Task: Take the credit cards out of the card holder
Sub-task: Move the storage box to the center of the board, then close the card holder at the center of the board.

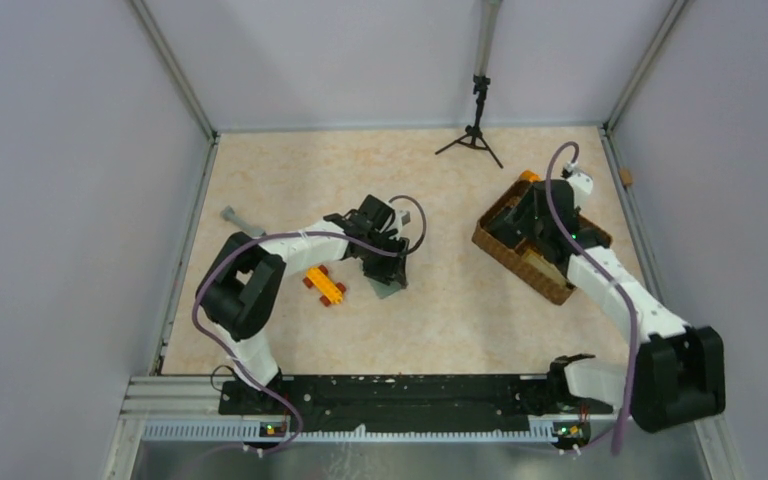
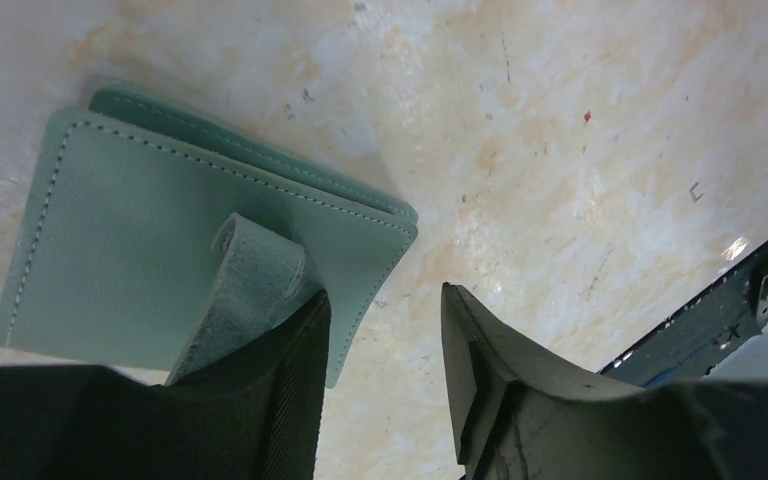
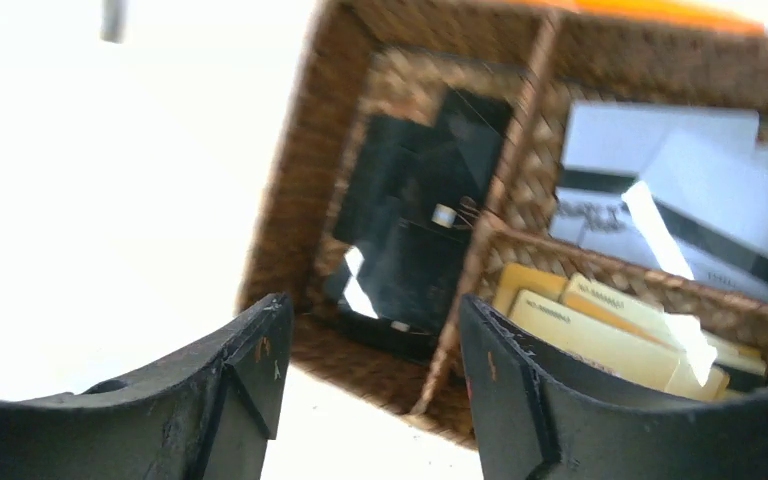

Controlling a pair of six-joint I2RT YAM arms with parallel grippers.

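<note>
Left arm reaches from its base at lower left up and right toward mid-frame in the top view, elbow bent and wrist pitched down, left claw (image 1: 387, 262) low over the desk (image 1: 450, 320). The card holder (image 1: 390, 289) lies flat on the desk at the claw tip, just below it in the frame, near an orange toy block (image 1: 325, 285) to its left. Top view hides the fingers. The left wrist view shows the left claw (image 2: 385, 325) open with the card holder's edge and bare desk in the gap. There the card holder (image 2: 150, 230) fills the left half of the frame, folded with two stitched edges stacked. Its suede strap (image 2: 250, 290) curls up against the left-hand finger (image 2: 295, 400); cannot tell if it is pinched. Right arm stretches from lower right up and left, right claw (image 1: 526, 222) pointing down over the brown woven basket (image 1: 552, 288) at right of centre. The right wrist view is blurry: right claw (image 3: 370, 345) wide open, holding nothing, above the basket's near rim (image 3: 295, 190). This view shows the compartments: black cards (image 3: 410, 210) at centre, white cards (image 3: 660, 170) upper right, yellow cards (image 3: 600, 330) lower right. A small tripod (image 1: 476, 125) stands at the top edge of the desk.
</note>
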